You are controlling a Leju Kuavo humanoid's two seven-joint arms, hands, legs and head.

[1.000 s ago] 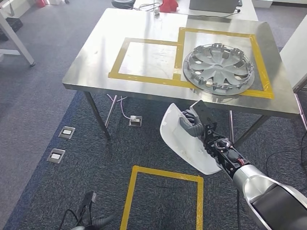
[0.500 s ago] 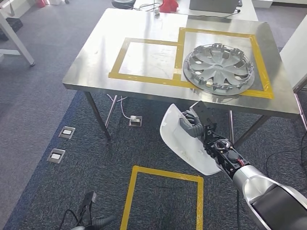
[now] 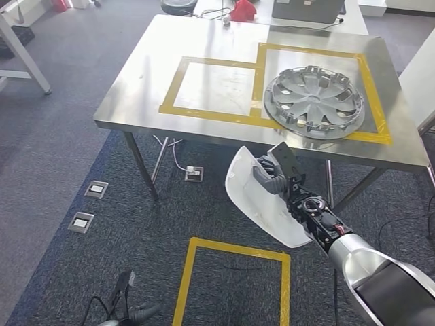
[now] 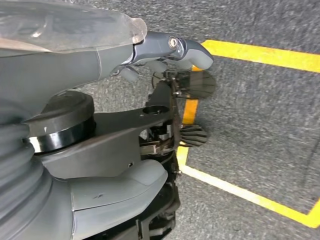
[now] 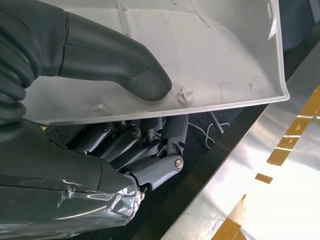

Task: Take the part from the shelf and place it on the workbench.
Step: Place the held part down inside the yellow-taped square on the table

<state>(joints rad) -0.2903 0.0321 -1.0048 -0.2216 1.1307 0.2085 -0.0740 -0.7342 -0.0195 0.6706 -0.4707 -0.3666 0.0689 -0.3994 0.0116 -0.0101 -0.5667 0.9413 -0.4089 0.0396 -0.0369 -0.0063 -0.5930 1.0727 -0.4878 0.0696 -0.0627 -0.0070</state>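
the right hand (image 3: 269,175) grips the white plastic panel (image 3: 259,197) by its rim, thumb inside; it looks light, thin, slippery, likely flexing, with the tabletop (image 3: 143,81) just ahead.

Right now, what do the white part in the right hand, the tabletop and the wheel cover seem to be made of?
White part: looks like moulded plastic, thin-walled, matte, with raised ribs. Tabletop: probably stainless steel, brushed, with soft reflections. Wheel cover: likely silver-painted plastic, with clips round the rim; metal cannot be excluded.

Wheel cover (image 3: 314,103) on workbench (image 3: 153,75), right side; part (image 3: 259,200) before workbench.
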